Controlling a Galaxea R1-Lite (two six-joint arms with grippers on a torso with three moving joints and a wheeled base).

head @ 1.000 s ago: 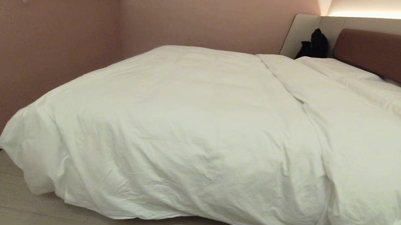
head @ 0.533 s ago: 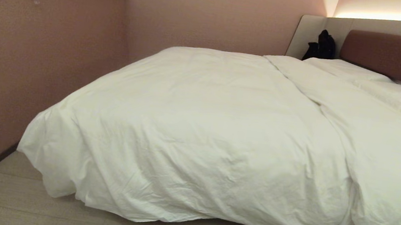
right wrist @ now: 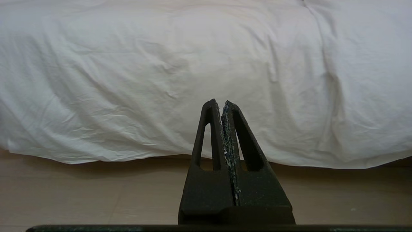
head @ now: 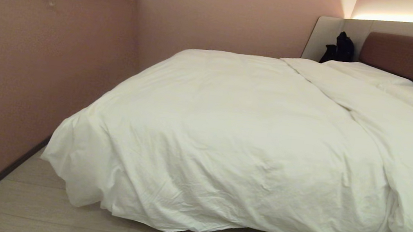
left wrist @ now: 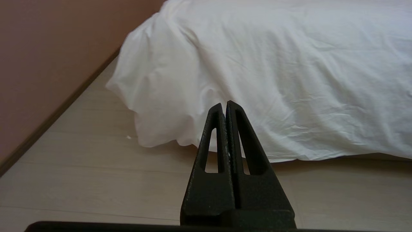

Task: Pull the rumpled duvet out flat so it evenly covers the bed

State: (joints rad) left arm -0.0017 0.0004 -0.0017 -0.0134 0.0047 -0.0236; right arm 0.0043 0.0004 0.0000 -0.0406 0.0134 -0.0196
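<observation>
The white duvet [head: 251, 137] lies spread over the bed [head: 410, 58], its edge drooping towards the pale floor [head: 41, 206]. The left gripper [left wrist: 225, 104] hangs pinched closed short of that corner; the right gripper [right wrist: 221, 103] is also closed, clear of the hem, holding nothing.

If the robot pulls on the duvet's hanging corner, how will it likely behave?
Probably floppy: the duvet drapes over the bed's edge in soft wrinkles. Likely bulky but light, since it looks puffy. A pull at the corner may stretch only that part, leaving the long fold.
</observation>
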